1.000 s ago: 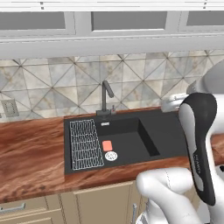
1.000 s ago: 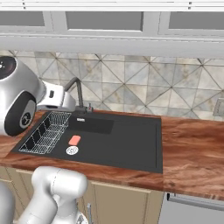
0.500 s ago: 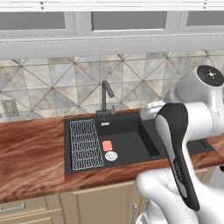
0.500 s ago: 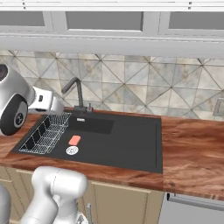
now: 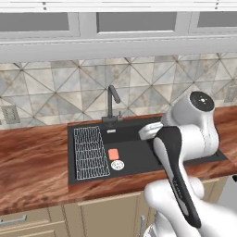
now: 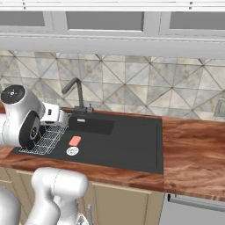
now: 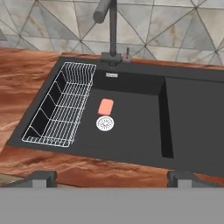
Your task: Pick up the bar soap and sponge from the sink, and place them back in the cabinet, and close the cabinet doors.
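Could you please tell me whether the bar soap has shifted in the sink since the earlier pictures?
No. The bar soap lies just above the round drain beside the wire rack, exactly as before.

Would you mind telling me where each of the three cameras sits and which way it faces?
Left base view: behind the arm on its left, looking forward and down at the sink; the white arm rises at lower right.
Right base view: behind on the right, facing the same sink; the arm rises at lower left.
Hand view: on the hand, looking down along the open gripper into the sink; both finger tips show at the bottom.
All three share the bar soap, beside the drain, and the faucet.
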{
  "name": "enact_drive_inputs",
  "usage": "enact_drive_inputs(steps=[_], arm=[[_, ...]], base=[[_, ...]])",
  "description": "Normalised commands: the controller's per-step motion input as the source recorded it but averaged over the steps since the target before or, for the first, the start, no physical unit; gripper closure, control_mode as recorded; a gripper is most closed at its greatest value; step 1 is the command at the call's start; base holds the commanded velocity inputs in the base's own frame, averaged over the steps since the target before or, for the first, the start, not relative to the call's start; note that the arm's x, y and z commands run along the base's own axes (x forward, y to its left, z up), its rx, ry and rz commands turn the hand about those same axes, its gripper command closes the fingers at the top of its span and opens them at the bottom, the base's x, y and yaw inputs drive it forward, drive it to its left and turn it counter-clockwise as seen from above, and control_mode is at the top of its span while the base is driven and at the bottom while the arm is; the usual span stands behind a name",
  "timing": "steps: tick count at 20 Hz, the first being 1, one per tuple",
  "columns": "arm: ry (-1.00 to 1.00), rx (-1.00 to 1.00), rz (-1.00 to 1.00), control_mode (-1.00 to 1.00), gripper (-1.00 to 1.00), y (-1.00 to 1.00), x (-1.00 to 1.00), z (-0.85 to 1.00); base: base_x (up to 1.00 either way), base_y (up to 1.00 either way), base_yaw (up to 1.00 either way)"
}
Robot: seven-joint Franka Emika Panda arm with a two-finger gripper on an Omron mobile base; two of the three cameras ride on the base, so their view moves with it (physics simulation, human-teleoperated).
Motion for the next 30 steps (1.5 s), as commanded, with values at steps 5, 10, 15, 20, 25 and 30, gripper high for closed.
enact_drive_inputs(steps=[5, 10, 15, 20, 25, 30], arm=[[0.00, 0.00, 0.03, -1.00, -1.00, 0.05, 0.36, -0.55], [0.04, 0.00, 0.02, -1.00, -1.00, 0.00, 0.25, -0.25], [0.09, 0.00, 0.01, -1.00, -1.00, 0.00, 0.26, -0.12], [0.09, 0.00, 0.00, -1.00, -1.00, 0.01, 0.30, -0.20], [0.05, 0.00, 0.00, -1.00, -1.00, 0.02, 0.28, -0.32], [0.07, 0.00, 0.00, -1.00, -1.00, 0.11, 0.28, -0.27]], base=[[0.00, 0.00, 0.00], [0.00, 0.00, 0.00], [0.00, 0.00, 0.00], [0.00, 0.00, 0.00], [0.00, 0.00, 0.00], [0.00, 0.00, 0.00]])
